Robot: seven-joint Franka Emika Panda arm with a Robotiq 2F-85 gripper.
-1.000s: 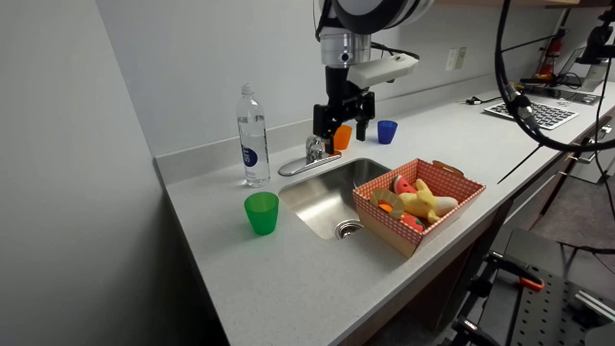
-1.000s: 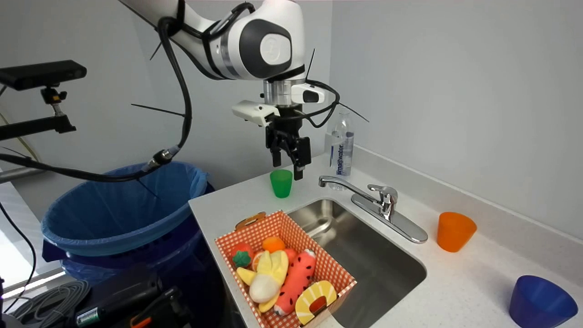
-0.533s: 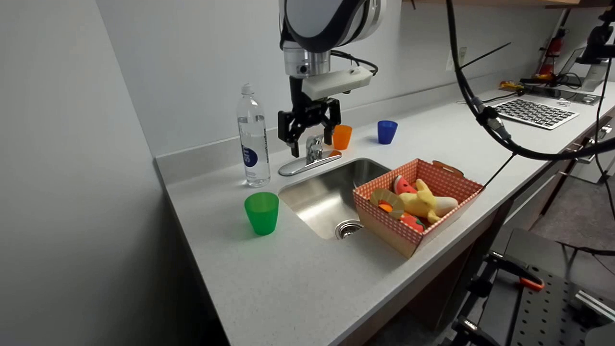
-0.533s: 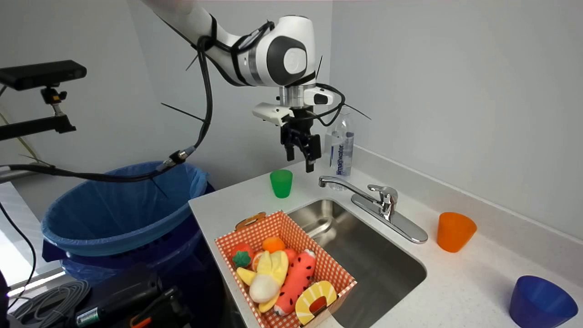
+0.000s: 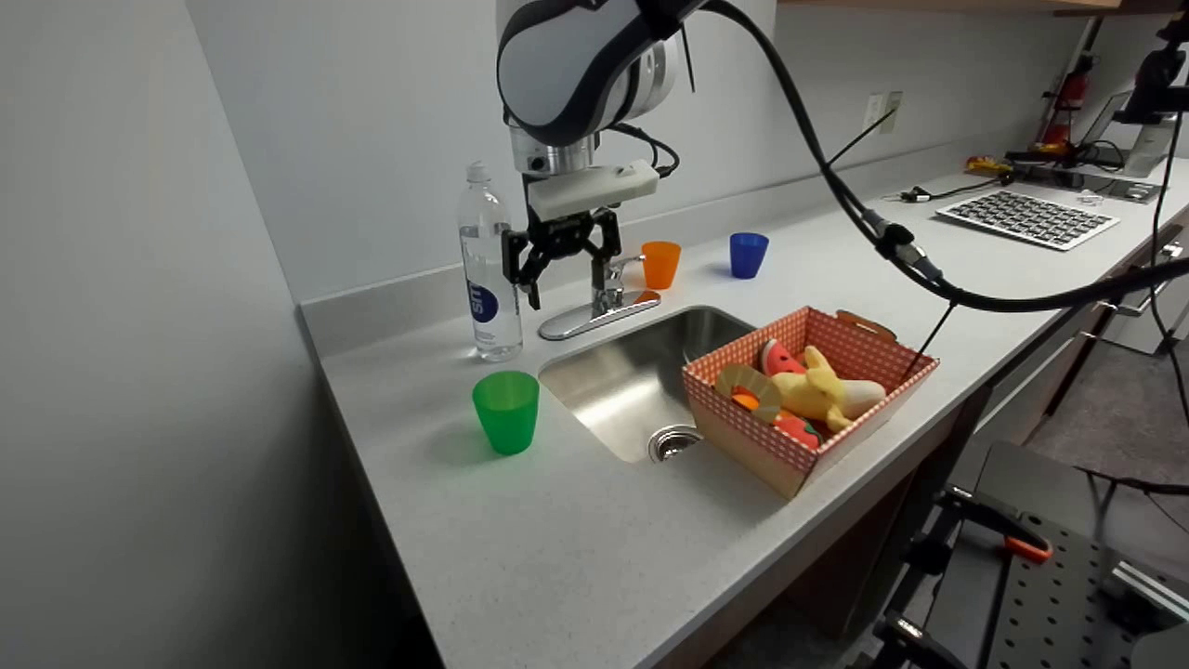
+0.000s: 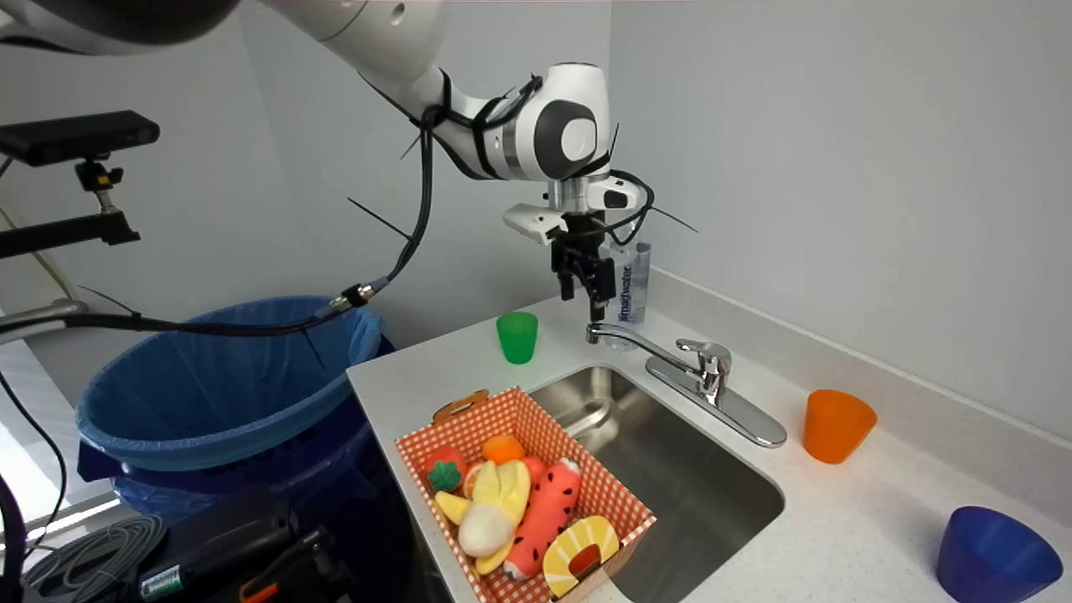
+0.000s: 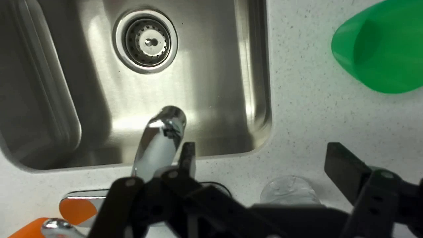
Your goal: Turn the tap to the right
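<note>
- Silver tap [image 6: 713,373] stands on its base plate [image 6: 749,421] along the side of the sink [image 6: 695,502] nearest the wall [image 6: 837,167]; in the wrist view the end of its spout [image 7: 158,145] shows over the sink.
- The gripper [image 7: 261,155] hangs pointing down above that same side of the sink, its jaws spread wide apart.
- One of its two fingers [image 7: 187,153] overlaps the spout in the wrist view and sits just above the spout's end in an exterior view; whether they touch cannot be told.
- The white arm [image 6: 528,142] above it stretches over the counter [image 5: 520,557] beside the sink.
- A metal drain [image 7: 147,41] sits in the bottom of the sink.
- A clear water bottle [image 5: 489,279] stands upright near the sink's corner on the wall side.
- A green cup [image 5: 506,413] stands just beside the sink, at the same end as the bottle.
- An orange cup [image 6: 837,427] stands near the sink, beyond the tap's base plate; a blue cup [image 6: 997,554] stands farther from the sink.
- A checked box [image 5: 743,455] stands across the sink from the tap, hiding part of the sink's edge; it holds toy fruit, with a banana [image 6: 488,512], an orange [image 6: 502,450] and a pineapple slice [image 6: 578,536] among them.
</note>
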